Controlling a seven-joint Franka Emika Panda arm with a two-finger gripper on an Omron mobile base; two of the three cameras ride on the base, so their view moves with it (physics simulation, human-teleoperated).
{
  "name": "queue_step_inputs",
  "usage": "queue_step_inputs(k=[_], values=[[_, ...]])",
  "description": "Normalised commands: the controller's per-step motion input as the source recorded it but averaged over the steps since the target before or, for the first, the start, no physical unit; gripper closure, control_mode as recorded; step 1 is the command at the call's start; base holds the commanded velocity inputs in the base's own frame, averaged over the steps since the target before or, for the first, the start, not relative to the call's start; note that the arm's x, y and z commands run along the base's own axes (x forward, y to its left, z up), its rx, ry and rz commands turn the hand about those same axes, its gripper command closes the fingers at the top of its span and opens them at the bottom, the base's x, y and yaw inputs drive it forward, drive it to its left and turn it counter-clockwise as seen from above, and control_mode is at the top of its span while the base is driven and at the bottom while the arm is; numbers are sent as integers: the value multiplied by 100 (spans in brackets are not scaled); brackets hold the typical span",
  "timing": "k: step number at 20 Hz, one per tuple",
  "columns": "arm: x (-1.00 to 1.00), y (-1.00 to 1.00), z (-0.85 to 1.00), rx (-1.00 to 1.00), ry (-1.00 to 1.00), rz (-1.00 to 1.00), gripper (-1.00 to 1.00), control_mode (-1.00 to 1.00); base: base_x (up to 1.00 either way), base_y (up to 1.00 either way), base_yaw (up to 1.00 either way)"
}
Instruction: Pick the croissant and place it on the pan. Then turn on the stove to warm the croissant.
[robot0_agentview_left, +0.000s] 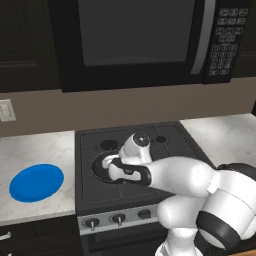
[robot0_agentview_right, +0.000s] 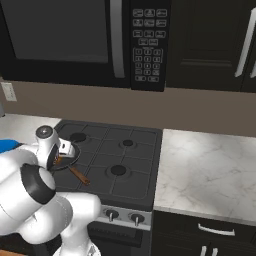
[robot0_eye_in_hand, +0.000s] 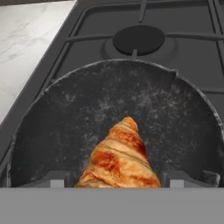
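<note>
Hand view: croissant (robot0_eye_in_hand: 120, 159) between our gripper (robot0_eye_in_hand: 120, 179) fingertips, over pan (robot0_eye_in_hand: 65, 113) — jaws half-open around it, release unclear. Placement nearly done; we judge stove (robot0_agentview_right: 125, 165) knob turn remains.

A black microwave (robot0_agentview_left: 135, 40) with a keypad on its right hangs above the range. A flat round blue plate (robot0_agentview_left: 36, 182) lies on the white marble counter (robot0_agentview_left: 35, 150) to the left; a wall outlet (robot0_agentview_left: 6, 110), somewhat blurred, sits above it
</note>
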Motion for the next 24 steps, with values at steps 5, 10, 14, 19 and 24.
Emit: queue_step_inputs(k=[5, 10, 14, 19, 24], values=[[10, 3, -7, 0, 0, -5, 100, -100, 0, 0, 0], [11, 5, -10, 0, 0, -4, 100, -100, 0, 0, 0], [14, 6, -9, 0, 0, -4, 100, -100, 0, 0, 0], [14, 4, -9, 0, 0, -4, 100, -100, 0, 0, 0], [17, 2, -7, 0, 0, -4, 100, -100, 0, 0, 0]])
